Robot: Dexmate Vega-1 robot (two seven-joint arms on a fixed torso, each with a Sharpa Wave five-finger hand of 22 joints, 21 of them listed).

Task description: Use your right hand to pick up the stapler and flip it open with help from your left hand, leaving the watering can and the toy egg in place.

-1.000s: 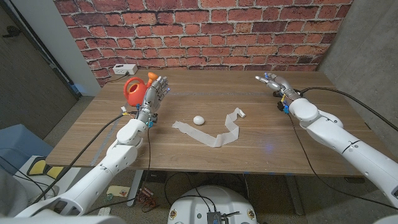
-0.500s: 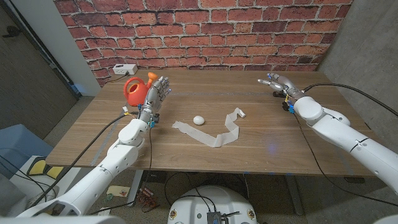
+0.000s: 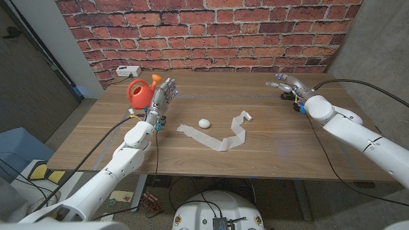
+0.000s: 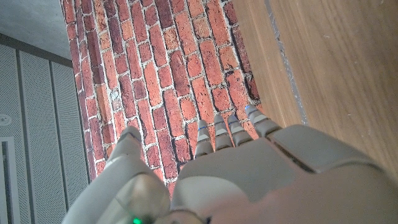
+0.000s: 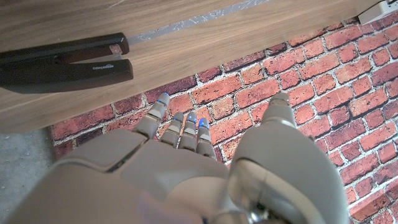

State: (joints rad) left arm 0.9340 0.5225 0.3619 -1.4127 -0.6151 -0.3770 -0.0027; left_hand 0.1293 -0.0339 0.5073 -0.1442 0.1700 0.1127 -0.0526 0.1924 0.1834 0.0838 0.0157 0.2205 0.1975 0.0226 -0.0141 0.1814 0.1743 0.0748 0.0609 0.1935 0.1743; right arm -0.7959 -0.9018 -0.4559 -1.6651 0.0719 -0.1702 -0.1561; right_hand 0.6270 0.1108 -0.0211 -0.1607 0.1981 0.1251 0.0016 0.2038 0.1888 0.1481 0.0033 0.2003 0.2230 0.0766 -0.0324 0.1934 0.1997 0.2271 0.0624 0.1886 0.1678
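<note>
The reach is the step in hand: the right hand (image 3: 289,85) hovers near the table's far right edge, fingers apart and holding nothing. The black stapler (image 5: 65,61) lies closed on the wooden table (image 3: 268,147), just ahead of those fingertips in the right wrist view. The left hand (image 3: 160,97) waits empty with fingers extended, just beside the red watering can (image 3: 137,93); the toy egg (image 3: 204,122) sits mid-table by a white paper strip (image 3: 223,138). Next, I judge, the right hand must lower and close around the stapler's body
</note>
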